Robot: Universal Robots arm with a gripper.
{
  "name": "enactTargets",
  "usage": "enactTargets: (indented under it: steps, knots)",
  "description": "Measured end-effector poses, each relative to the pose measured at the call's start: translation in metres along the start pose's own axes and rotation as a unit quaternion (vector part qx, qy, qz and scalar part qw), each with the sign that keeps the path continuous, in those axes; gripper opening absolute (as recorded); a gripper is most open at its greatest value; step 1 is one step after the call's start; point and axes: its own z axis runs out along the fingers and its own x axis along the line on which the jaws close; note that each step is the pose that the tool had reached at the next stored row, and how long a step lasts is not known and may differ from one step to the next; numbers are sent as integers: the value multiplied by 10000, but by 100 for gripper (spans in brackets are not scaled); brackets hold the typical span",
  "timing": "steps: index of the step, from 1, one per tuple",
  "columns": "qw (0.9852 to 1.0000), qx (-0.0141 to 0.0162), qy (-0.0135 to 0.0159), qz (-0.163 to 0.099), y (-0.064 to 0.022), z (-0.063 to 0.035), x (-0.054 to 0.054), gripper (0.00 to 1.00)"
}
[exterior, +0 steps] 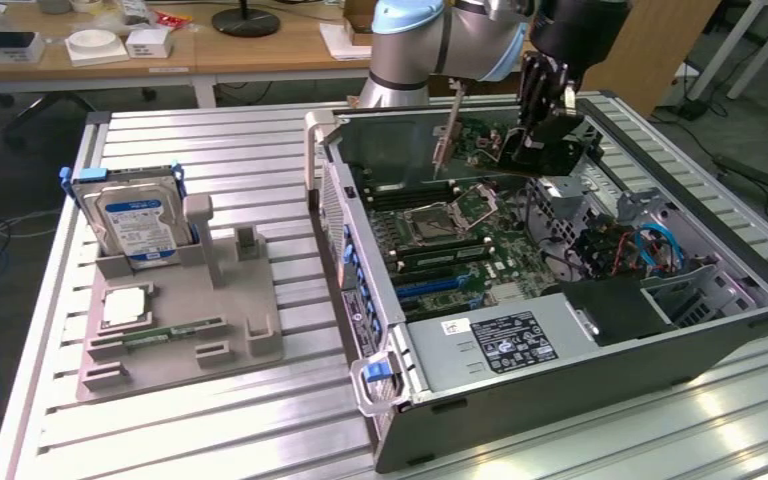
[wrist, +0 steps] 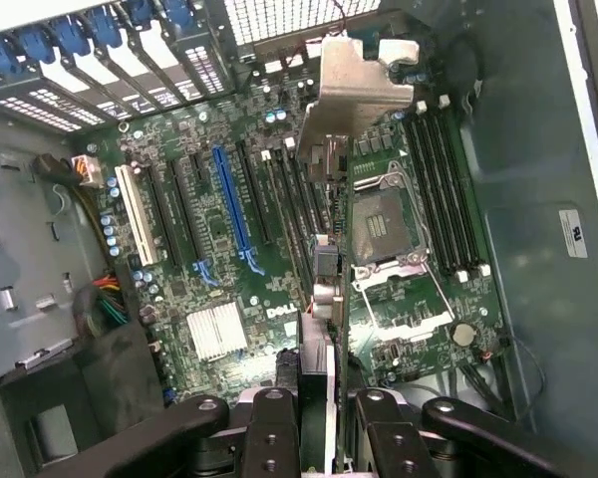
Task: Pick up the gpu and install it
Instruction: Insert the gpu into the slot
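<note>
Gripper: jaws pinched the gpu edge-on, one finger on each face of the card.
Gpu position: in the air over the motherboard inside the open case, beside the CPU socket, in no slot. The bracket was at the end far from the jaws.
Labels: white sticker on the case wall, black label on the near metal box, blue-white label on the hard drive. None could be read.
Hard drive: upright in the holder, at the exterior view's left, well apart from the case.
</note>
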Motion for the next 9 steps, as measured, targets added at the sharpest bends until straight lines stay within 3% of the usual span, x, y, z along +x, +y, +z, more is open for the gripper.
enactTargets:
  steps: [5,9]
  knots:
    - [10000,0,0,-5,1,0,0,27]
    - [9995,-5,3,-326,1,1,1,27]
